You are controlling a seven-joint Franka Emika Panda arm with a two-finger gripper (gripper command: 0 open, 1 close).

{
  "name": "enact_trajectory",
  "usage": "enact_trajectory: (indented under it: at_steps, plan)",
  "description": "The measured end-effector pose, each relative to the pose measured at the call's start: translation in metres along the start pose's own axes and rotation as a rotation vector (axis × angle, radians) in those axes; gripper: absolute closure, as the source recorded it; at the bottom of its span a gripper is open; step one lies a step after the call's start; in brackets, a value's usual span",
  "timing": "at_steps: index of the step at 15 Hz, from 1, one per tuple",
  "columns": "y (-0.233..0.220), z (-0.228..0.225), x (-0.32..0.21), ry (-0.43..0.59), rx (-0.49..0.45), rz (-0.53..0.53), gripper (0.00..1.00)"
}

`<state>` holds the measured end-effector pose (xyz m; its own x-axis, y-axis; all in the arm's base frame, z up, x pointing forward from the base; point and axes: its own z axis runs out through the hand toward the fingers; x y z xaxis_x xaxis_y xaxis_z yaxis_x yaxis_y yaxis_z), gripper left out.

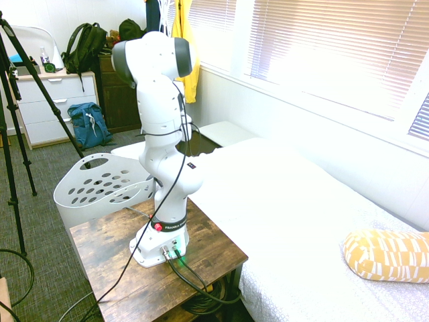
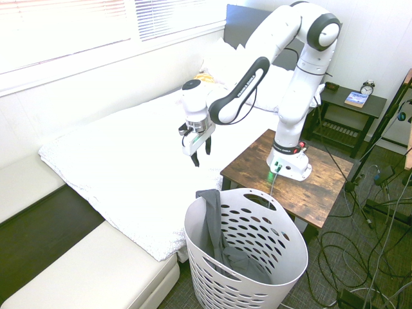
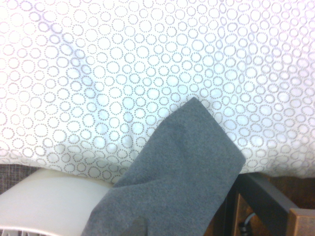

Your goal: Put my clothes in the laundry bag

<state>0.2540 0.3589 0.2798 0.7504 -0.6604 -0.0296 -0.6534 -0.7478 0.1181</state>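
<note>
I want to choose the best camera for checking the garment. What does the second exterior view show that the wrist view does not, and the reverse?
Only the second exterior view shows the gripper, fingers apart and empty above the bed, and the grey garment hanging over the rim into the white laundry basket. Only the wrist view shows the ring print on the bedspread. Both show the garment and the bed.

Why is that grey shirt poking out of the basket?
The dark grey garment lies mostly inside the white laundry basket, but one corner is draped over the rim by the bed. The end effector hangs empty above it. Nothing else looks odd.
</note>
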Motion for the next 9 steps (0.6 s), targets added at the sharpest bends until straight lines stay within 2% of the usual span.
enact_trajectory:
  at_steps: [4,9]
  plan:
    - [-0.002,0.055,-0.014,-0.081,-0.052,0.035,0.0]
    - [-0.003,0.084,-0.051,-0.098,-0.048,-0.003,0.0]
